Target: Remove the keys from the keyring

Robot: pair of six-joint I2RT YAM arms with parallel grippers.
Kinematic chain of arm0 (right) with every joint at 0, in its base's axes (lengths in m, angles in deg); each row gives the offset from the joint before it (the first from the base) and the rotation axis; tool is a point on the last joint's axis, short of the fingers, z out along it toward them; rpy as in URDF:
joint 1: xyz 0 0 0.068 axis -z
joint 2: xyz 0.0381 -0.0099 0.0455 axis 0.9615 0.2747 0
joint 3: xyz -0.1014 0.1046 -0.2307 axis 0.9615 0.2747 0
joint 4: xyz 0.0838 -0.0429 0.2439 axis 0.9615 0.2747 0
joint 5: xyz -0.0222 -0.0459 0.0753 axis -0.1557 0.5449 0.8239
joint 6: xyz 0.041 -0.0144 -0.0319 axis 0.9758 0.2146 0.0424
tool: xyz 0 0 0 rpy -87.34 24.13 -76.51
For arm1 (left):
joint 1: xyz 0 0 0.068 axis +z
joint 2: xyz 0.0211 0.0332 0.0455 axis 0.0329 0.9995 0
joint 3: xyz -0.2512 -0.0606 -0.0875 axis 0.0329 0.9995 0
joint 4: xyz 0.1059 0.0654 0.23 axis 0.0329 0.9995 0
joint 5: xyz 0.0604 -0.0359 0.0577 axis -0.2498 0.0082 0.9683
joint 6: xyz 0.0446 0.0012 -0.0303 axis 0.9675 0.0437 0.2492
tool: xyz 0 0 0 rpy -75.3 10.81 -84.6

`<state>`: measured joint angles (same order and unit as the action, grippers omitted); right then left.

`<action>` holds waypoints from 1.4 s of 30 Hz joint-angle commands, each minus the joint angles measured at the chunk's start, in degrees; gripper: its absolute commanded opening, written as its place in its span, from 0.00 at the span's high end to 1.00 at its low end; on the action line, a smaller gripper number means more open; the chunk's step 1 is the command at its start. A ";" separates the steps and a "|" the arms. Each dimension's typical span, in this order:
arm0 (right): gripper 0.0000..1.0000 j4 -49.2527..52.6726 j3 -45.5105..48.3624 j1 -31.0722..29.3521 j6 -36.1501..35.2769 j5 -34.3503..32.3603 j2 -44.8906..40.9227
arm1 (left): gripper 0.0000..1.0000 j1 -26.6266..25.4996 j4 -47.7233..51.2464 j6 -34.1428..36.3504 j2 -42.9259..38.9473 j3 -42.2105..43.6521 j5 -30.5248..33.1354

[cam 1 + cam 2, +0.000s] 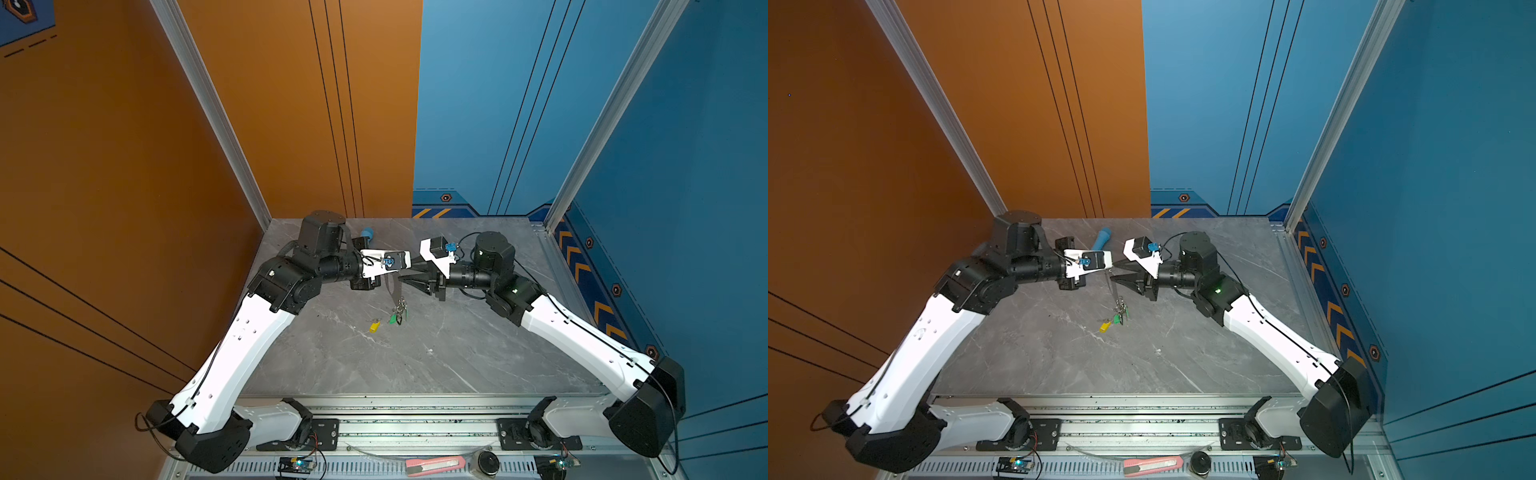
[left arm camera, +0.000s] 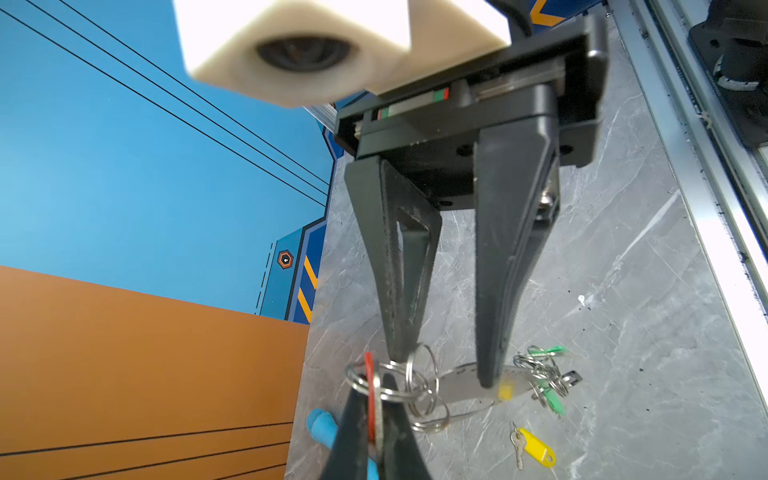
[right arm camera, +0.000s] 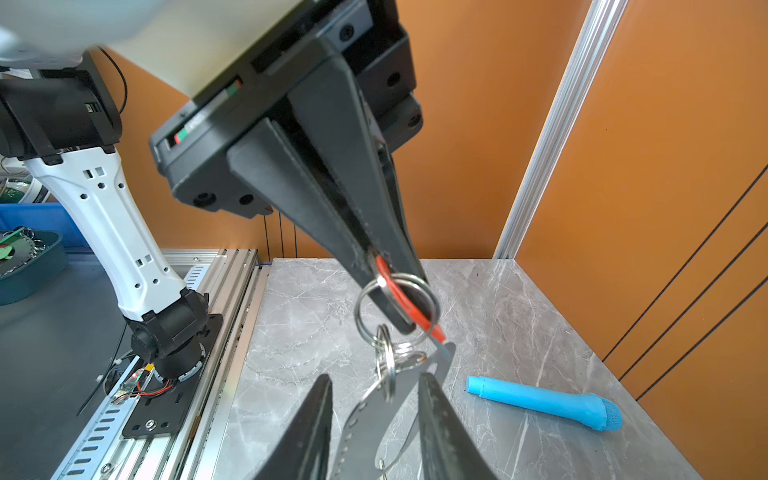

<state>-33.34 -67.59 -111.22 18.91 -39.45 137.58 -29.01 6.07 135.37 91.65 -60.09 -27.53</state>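
Note:
The keyring [image 3: 365,419], a flat grey oval metal loop, hangs in the air from linked silver split rings [image 3: 384,357]. My left gripper [image 2: 374,386] is shut on a key with a red tag [image 3: 399,299] threaded on the top split ring. My right gripper [image 3: 376,380] is open, one finger on each side of the keyring [image 2: 461,384], touching nothing. Keys with green tags [image 1: 398,316] dangle from the keyring's low end above the table. A key with a yellow tag [image 1: 375,326] lies loose on the table. In both top views the grippers meet at the table's middle [image 1: 1113,272].
A light-blue tube [image 3: 544,401] lies near the back of the grey marble table [image 1: 415,365], behind the left arm [image 1: 1101,239]. A red box cutter [image 1: 434,465] and a dark round disc [image 1: 487,461] rest on the front rail. Orange and blue walls close the sides.

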 commanded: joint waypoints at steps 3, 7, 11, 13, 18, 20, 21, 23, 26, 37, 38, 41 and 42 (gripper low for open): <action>0.64 0.45 1.19 -0.73 -1.92 -1.52 -2.51 | 1.00 0.57 -2.27 1.50 0.28 -1.87 -2.76; 0.64 -0.10 1.50 -1.11 -1.83 -2.12 -3.26 | 1.00 0.67 -2.26 1.72 0.26 -1.77 -2.53; 0.66 -0.40 1.21 -1.35 -1.24 -2.68 -2.89 | 1.00 0.66 -2.28 1.44 0.57 -1.94 -2.67; 0.68 -0.37 0.72 -1.33 -0.85 -3.06 -2.27 | 1.00 0.68 -2.30 1.22 0.74 -2.02 -2.85; 0.79 0.51 -0.37 -1.20 -0.68 -3.71 -1.10 | 1.00 0.57 -2.28 0.80 0.49 -2.05 -2.66; 0.86 0.46 -0.59 -1.18 -0.62 -3.88 -0.94 | 1.00 0.60 -2.26 0.87 0.24 -1.63 -2.37; 0.87 0.50 -0.63 -1.16 -0.60 -3.98 -0.92 | 1.00 0.57 -2.24 0.88 0.16 -1.44 -2.30; 0.90 0.49 -0.91 -1.18 -0.41 -4.04 -0.79 | 1.00 0.58 -2.26 0.73 0.08 -1.24 -2.25; 0.96 0.67 -0.98 -1.08 -0.03 -4.67 -0.53 | 1.00 0.66 -2.24 0.23 -0.02 -1.25 -2.05; 1.00 -0.04 -1.19 -0.23 2.03 -4.66 -0.86 | 1.00 1.61 -2.29 -2.45 -0.62 -0.63 0.13; 1.00 -0.87 -1.03 0.11 2.99 -4.31 -1.09 | 1.00 1.85 -2.35 -3.11 -0.57 -0.64 0.97; 1.00 -3.51 -0.17 0.89 5.42 -3.56 -1.78 | 1.00 3.39 -2.93 -4.74 -0.90 -0.01 2.15; 1.00 -3.96 -0.05 0.96 5.87 -3.35 -1.91 | 1.00 3.87 -3.43 -5.69 -1.01 0.38 2.37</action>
<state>-34.28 -67.30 -110.74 21.54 -43.89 136.53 -26.50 5.50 133.14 92.15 -60.00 -26.74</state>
